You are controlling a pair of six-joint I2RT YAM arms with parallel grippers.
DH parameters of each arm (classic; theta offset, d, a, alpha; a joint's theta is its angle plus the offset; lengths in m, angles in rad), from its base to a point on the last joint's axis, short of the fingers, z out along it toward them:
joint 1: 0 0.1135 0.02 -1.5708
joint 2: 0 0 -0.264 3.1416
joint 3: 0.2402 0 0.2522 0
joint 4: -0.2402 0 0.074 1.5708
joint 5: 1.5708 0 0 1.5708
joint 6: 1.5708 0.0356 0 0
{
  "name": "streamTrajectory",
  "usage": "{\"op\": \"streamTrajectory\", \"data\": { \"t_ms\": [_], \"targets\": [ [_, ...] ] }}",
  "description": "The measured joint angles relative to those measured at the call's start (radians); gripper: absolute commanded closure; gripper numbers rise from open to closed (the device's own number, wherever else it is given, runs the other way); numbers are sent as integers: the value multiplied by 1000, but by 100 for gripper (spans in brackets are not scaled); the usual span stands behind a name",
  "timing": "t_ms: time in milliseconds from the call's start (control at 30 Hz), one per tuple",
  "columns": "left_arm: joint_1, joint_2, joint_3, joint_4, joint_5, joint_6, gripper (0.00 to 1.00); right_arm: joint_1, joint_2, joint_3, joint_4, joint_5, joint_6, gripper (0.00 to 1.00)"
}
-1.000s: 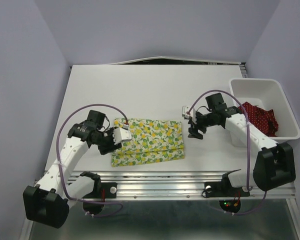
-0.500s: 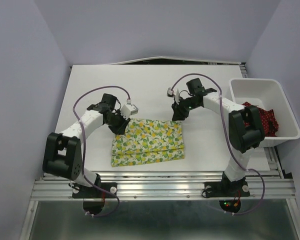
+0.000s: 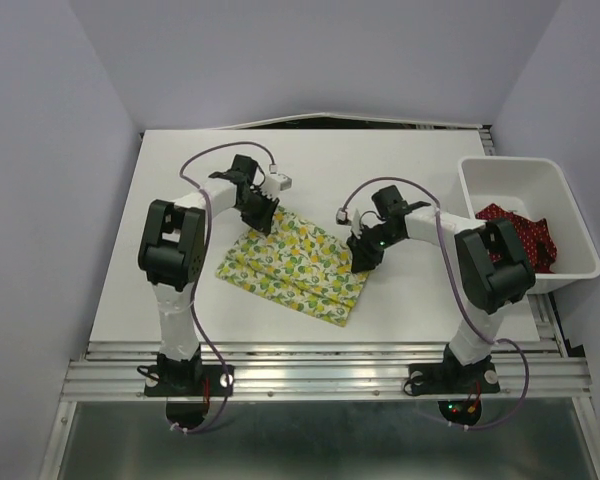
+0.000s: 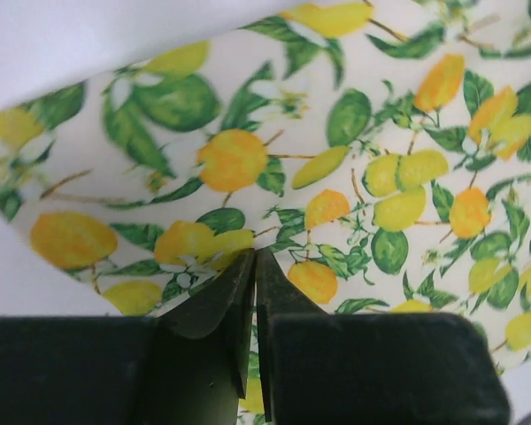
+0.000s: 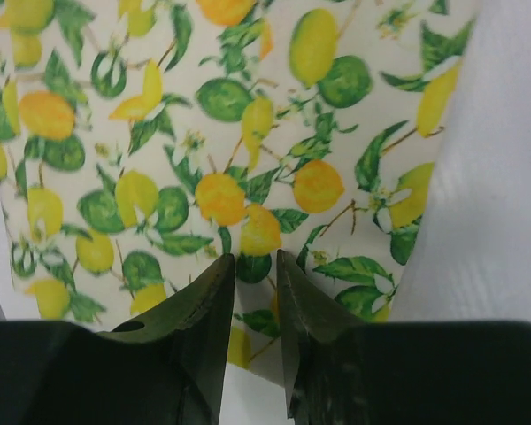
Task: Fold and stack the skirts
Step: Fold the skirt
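Observation:
The lemon-print skirt (image 3: pixel 295 265) lies folded and flat on the white table (image 3: pixel 180 180), turned at a slant. My left gripper (image 3: pixel 263 213) sits at its far left corner. In the left wrist view its jaws (image 4: pixel 254 255) are shut, pinching the lemon cloth (image 4: pixel 380 133). My right gripper (image 3: pixel 363 257) sits at the skirt's right edge. In the right wrist view its jaws (image 5: pixel 255 257) stand a narrow gap apart with lemon cloth (image 5: pixel 203 115) between them. The red dotted skirt (image 3: pixel 520 235) lies crumpled in the bin.
The white plastic bin (image 3: pixel 510 172) stands at the table's right edge. The right arm's elbow is close beside it. A dark gap (image 3: pixel 310 122) runs along the table's far edge. The metal rail (image 3: pixel 310 365) lies at the near edge.
The lemon skirt has turned clockwise from square to slanted. My left gripper moved away to its far left corner, and my right gripper moved nearer onto its right edge.

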Motion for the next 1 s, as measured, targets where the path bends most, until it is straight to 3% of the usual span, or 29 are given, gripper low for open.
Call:
{"op": "streamTrajectory", "data": {
  "t_ms": [100, 233, 400, 500, 600, 700, 733, 833, 1000],
  "targets": [
    [-15, 127, 179, 9, 7, -18, 83, 1, -68, -78, -2, 2, 30, 69],
    [-46, 280, 417, 21, 19, -39, 72, 8, -123, -139, -21, -21, 100, 68],
    [-56, 298, 476, 64, 69, -121, 61, 41, -212, -152, -3, -56, 263, 64],
    [-13, 182, 332, 190, 129, -218, 52, 70, -238, -122, 45, -48, 385, 59],
    [103, -63, 97, 306, 182, -355, 51, 98, -230, -43, 118, 12, 535, 59],
    [218, -296, -55, 386, 180, -433, 68, 129, -192, 61, 175, 85, 628, 59],
    [242, -358, -90, 411, 173, -466, 80, 143, -170, 106, 199, 122, 657, 59],
    [251, -491, -204, 483, 171, -533, 100, 193, -97, 222, 233, 214, 708, 60],
    [224, -492, -406, 551, 186, -681, 100, 290, 60, 386, 252, 341, 756, 66]
  ]
}}
